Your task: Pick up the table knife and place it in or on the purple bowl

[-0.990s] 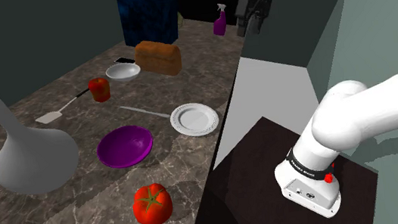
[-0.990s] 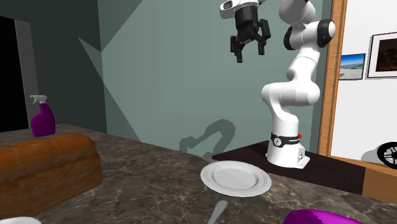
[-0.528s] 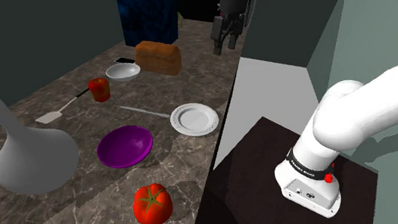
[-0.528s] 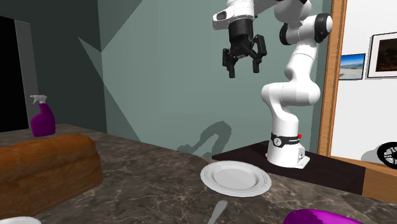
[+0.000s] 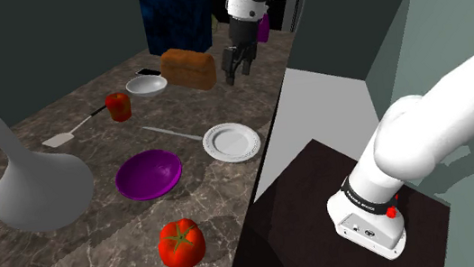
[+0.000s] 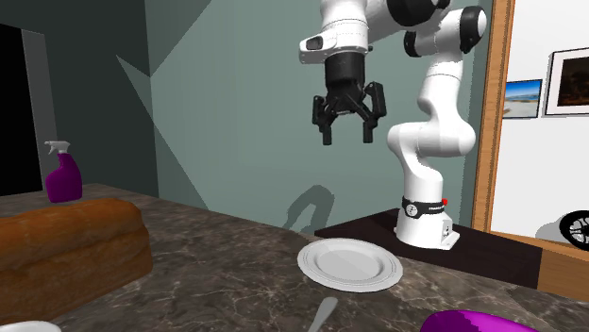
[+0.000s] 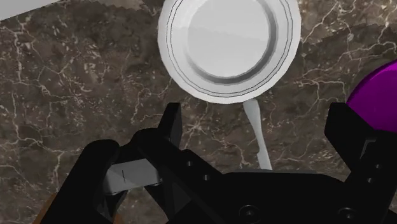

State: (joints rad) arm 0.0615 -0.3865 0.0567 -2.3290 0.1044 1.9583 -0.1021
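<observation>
Second exterior view shows the gripper (image 6: 347, 140) hanging high above the white plate (image 6: 349, 262), its two black fingers spread wide with nothing between them, so no grasp has begun. The table knife (image 5: 170, 132) lies flat and untouched on the dark marbled counter (image 5: 95, 261), one end just beside the plate's rim on the side away from the stand. The purple bowl (image 5: 149, 174) sits empty near the plate, on the knife's side, so I judge the whole job remains: descending, gripping, lifting, carrying and setting down.
</observation>
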